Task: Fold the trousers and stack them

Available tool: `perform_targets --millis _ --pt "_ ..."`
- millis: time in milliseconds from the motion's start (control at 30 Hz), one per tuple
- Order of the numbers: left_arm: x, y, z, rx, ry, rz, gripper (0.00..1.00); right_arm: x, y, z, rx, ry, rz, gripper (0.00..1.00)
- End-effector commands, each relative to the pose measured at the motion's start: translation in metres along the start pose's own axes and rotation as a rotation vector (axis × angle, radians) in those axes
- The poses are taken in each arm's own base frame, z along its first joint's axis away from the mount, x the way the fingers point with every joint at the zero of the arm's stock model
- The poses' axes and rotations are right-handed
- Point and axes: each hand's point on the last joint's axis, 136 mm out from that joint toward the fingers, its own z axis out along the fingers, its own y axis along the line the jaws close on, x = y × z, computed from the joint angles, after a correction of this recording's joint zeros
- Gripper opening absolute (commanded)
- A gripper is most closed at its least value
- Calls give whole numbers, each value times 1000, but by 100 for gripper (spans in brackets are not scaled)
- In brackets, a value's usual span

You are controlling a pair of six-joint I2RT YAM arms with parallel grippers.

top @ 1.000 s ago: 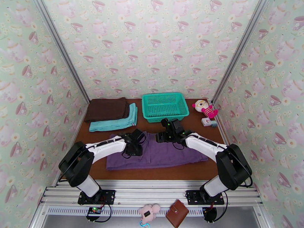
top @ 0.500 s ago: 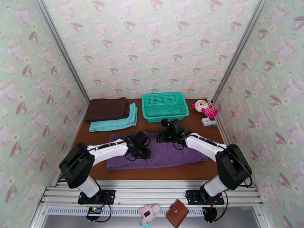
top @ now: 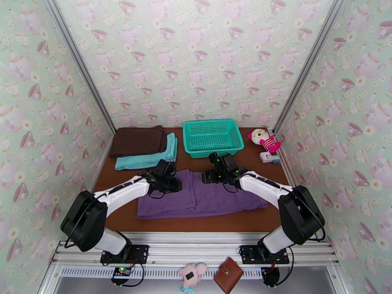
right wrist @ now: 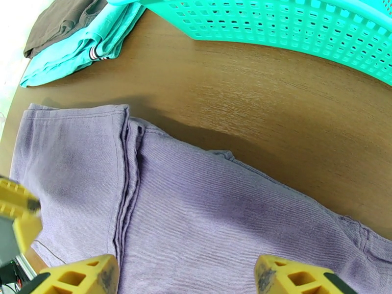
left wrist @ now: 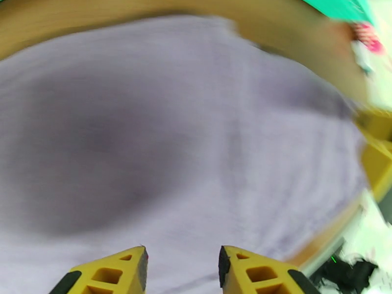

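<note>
Hovering over the trousers' (top: 210,199) 12 o'clock edge, left pincer (left wrist: 182,264) and right pincer (right wrist: 186,278) are both spread, empty; best pinch all layers evenly, lift low, fold without dragging.

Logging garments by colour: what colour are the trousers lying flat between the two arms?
Plain purple, no pattern. The trousers show best in the top external view.

A bare strip of table (top: 190,164) runs between the trousers (top: 220,199) and the basket (top: 215,151).
</note>
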Motion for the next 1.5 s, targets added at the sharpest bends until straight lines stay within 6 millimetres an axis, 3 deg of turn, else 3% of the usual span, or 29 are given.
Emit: perform_targets --millis 0,133,233,400,600,733,1000,1200,1300,1467 --pt "-8 58 -9 -253 -85 -74 44 3 -10 10 -22 8 70 76" --pt "-2 95 -13 -302 -99 -188 44 10 -18 27 -67 52 146 76" --pt "11 114 -14 -332 -81 -249 45 17 -39 37 -23 92 211 75" --pt "40 146 -27 -430 -80 -326 46 29 -86 34 95 114 330 75" --pt "70 189 -52 -539 -113 -452 50 37 -100 37 133 142 372 75" --pt "71 188 -49 -465 -117 -492 55 35 -97 37 108 137 377 74" --pt "24 156 -81 -350 -245 -299 59 -2 -70 -5 46 -39 242 74" --pt "1 147 -64 -220 -221 -217 59 -4 -54 -21 -9 -57 223 74" --pt "-5 161 -57 -216 -175 -258 60 3 -62 -27 50 -49 229 75" --pt "-12 166 -40 -165 -114 -319 64 13 -95 -32 142 -24 332 77"
